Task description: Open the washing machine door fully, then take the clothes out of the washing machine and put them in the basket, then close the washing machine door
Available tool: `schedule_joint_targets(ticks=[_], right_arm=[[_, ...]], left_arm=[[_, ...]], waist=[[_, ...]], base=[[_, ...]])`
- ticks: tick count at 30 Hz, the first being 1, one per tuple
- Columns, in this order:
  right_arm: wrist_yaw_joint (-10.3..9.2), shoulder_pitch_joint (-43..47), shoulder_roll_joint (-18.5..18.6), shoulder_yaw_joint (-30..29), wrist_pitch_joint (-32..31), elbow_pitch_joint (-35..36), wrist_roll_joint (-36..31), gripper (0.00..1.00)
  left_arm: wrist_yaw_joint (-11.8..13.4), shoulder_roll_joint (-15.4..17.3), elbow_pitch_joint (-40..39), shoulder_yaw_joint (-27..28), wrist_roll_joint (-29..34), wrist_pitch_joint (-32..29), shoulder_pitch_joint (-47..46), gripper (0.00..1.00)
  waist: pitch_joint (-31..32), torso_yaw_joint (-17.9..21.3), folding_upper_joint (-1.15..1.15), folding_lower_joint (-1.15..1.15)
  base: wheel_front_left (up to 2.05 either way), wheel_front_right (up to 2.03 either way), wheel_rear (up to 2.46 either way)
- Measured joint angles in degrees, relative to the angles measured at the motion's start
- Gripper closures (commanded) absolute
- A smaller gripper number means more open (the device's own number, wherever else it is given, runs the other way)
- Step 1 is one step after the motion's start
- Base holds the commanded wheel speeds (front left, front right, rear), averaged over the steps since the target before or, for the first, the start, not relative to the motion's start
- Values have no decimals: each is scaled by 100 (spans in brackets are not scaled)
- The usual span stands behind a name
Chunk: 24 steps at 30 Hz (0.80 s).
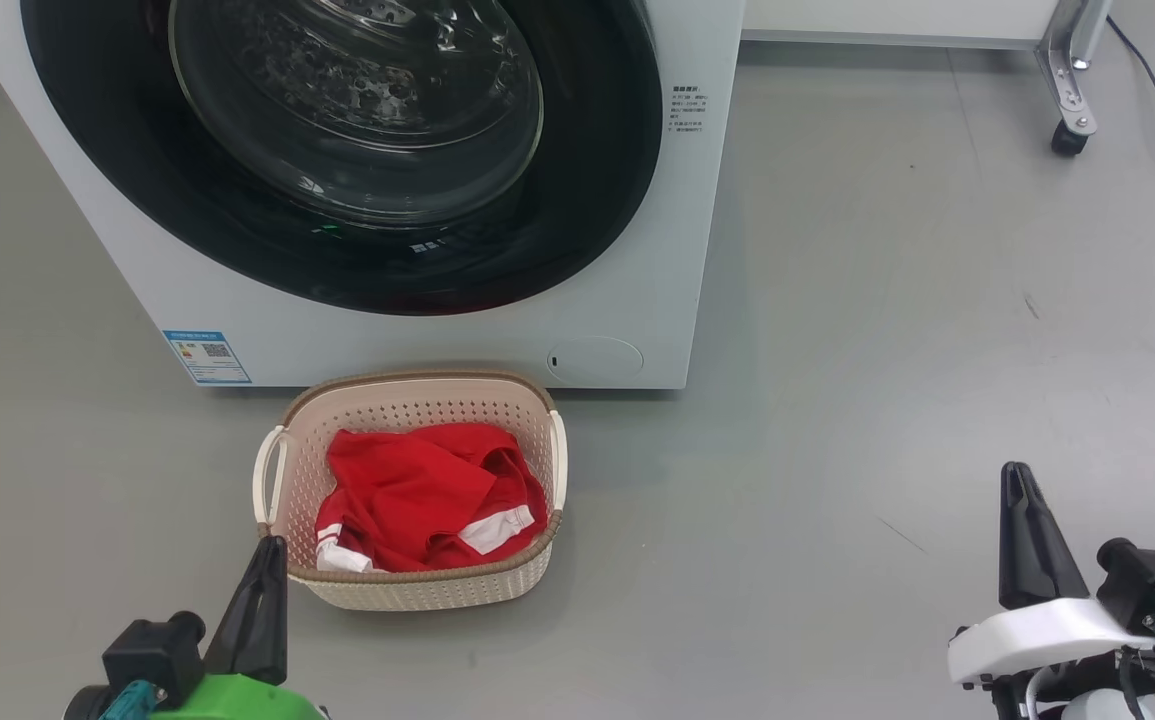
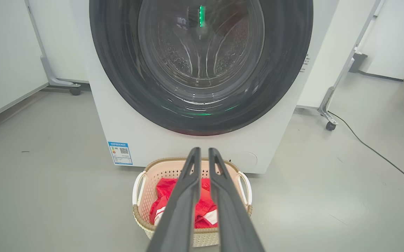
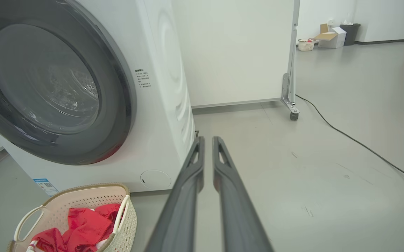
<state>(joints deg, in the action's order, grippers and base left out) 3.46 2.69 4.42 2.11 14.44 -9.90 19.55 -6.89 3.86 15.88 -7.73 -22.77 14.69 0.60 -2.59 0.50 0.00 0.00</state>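
though soft and limp, red clothes (image 1: 417,495) in perforated cream basket (image 1: 407,592)

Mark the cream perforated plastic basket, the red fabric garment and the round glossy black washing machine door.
cream basket (image 1: 437,592): head view, front perforated wall.
red garment (image 1: 407,495): head view, middle of the fabric.
black door (image 1: 597,180): head view, glossy ring beside the glass.

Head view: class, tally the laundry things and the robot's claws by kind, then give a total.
Washing machine: 1
Basket: 1
Red garment: 1
Claws: 2, left claw and right claw
Total: 5
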Motion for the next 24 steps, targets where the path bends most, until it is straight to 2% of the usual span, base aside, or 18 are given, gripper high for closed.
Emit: schedule_joint_targets(ticks=[11,24], right_arm=[[1,42,-51,-85,-157,-142,446,100],[53,4,-75,-204,-457,-221,1491,100]], left_arm=[[1,-45,21,1,-463,-69,63,100],[1,-63,-5,144,-1468,-354,62,100]], waist=[[22,-4,0,0],[53,-11,0,0]], base=[[0,0,0],[0,0,0]])
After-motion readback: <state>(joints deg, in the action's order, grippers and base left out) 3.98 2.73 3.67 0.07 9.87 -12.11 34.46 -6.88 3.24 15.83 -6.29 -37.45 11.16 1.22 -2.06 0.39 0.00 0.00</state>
